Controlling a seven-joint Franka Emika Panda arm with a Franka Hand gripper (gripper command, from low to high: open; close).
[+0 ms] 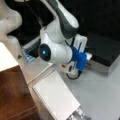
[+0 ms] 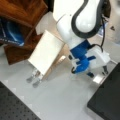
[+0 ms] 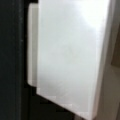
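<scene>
In both front views the white arm bends low over the grey table. My gripper [image 2: 98, 73] hangs from a white hand behind a blue mount [image 1: 80, 59], fingers pointing at a steep slant, more sideways than down. Just under the fingers lies a small pale flat piece [image 2: 98, 79], at the edge of a black slab [image 2: 107, 100]. It also shows as a pale flat piece [image 1: 89, 56] by the blue mount. The wrist view is filled by a white flat surface [image 3: 70, 55] against a dark band on its left. No fingers show there.
A white flat book [image 2: 46, 53] lies tilted against a wooden shelf [image 2: 23, 11], with two metal prongs [image 2: 33, 79] at its lower end. It appears as a white book [image 1: 56, 97] in a front view. A blue book [image 2: 11, 33] sits in the shelf. A perforated black board [image 2: 15, 107] lies at a front view's bottom left.
</scene>
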